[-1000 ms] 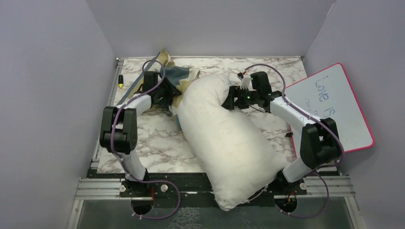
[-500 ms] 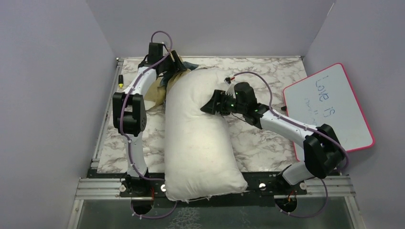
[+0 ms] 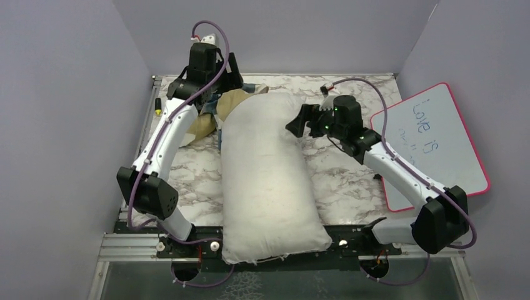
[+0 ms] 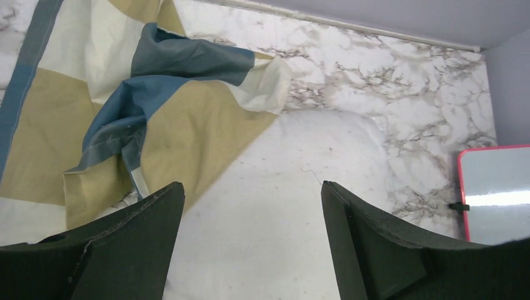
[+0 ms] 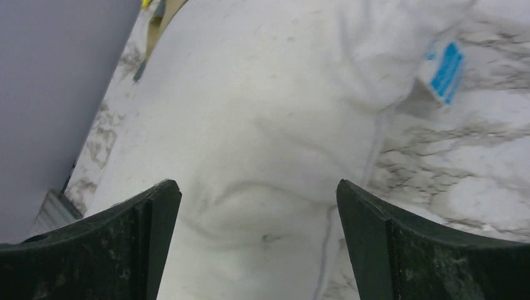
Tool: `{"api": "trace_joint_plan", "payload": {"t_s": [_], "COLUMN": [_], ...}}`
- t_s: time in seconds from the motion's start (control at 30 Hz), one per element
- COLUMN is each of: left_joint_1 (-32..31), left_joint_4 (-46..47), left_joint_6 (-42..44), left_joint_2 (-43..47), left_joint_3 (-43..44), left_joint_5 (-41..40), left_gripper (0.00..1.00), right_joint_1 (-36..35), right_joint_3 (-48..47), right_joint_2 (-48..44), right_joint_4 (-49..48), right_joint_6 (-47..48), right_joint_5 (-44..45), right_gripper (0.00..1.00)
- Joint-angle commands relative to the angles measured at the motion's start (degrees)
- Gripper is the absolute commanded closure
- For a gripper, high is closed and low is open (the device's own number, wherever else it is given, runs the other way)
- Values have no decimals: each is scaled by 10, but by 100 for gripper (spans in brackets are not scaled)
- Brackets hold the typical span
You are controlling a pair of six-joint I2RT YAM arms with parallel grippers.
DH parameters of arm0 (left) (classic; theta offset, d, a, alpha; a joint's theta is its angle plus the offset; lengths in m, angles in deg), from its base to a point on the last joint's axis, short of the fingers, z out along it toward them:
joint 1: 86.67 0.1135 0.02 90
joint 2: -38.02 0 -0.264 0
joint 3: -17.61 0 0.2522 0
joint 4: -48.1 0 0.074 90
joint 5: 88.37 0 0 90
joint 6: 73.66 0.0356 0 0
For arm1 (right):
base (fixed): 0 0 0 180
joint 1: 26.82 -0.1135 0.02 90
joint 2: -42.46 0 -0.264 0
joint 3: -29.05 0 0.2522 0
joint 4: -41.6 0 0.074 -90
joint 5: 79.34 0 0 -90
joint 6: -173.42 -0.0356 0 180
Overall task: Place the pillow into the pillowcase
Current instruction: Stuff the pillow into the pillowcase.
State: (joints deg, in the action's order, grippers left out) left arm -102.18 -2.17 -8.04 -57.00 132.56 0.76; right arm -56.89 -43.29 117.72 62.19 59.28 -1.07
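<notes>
Pillow (image 3: 265, 175) swung from diagonal to straight, running far-centre of bench (image 3: 350, 181) to near edge; far end now overlaps pillowcase (image 3: 201, 127), crumpled at far-left corner. Left fingers (image 3: 232, 74) spread, empty, lifted above case; right fingers (image 3: 300, 123) spread beside pillow. Insertion not begun.

Handwritten blue marker text on the pink-rimmed whiteboard (image 3: 464, 164), right of the table: "Love is". A further line beneath it is too small to read. Blue tag (image 5: 447, 69) sewn on the pillow (image 3: 265, 169): print not legible.
</notes>
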Motion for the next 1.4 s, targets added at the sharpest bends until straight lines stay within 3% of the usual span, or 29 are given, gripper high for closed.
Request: {"api": "trace_joint_plan", "payload": {"t_s": [0.0,0.2,0.4,0.53,0.6,0.63,0.7,0.77,0.8,1.03,1.23,1.37], "left_joint_1": [-63,-156,-244,-256,-263,-264,-263,-255,-243,-168,-137,-132], "left_joint_4": [-22,-23,-35,-54,-76,-88,-110,-109,-106,-94,-87,-73], "left_joint_6": [-15,-32,-35,-29,-7,2,22,47,59,146,180,182], "left_joint_2": [36,-3,-76,-150,-181,-190,-184,-147,-127,-22,-7,-16], "left_joint_3": [-42,-57,10,13,-6,-16,-38,-79,-92,-140,-153,-165], "left_joint_5": [-74,-94,-188,-218,-253,-268,-304,-320,-307,-181,-130,-125], "left_gripper": [17,17,14,14,19,28,72,96,100,100,100,100], "right_joint_1": [82,142,179,194,202,205,205,206,206,205,173,160], "right_joint_3": [-29,-115,-96,-91,-102,-113,-146,-182,-191,-242,-354,-409], "right_joint_2": [23,111,127,150,169,183,229,275,295,425,523,571], "right_joint_4": [-12,-26,-63,-88,-115,-135,-179,-219,-253,-449,-372,-342], "right_joint_6": [32,50,33,33,44,58,95,117,119,135,233,137], "right_joint_5": [-44,-109,-143,-150,-152,-161,-208,-254,-270,-351,-366,-377], "right_gripper": [0,1,0,0,0,0,1,4,6,19,14,13]}}
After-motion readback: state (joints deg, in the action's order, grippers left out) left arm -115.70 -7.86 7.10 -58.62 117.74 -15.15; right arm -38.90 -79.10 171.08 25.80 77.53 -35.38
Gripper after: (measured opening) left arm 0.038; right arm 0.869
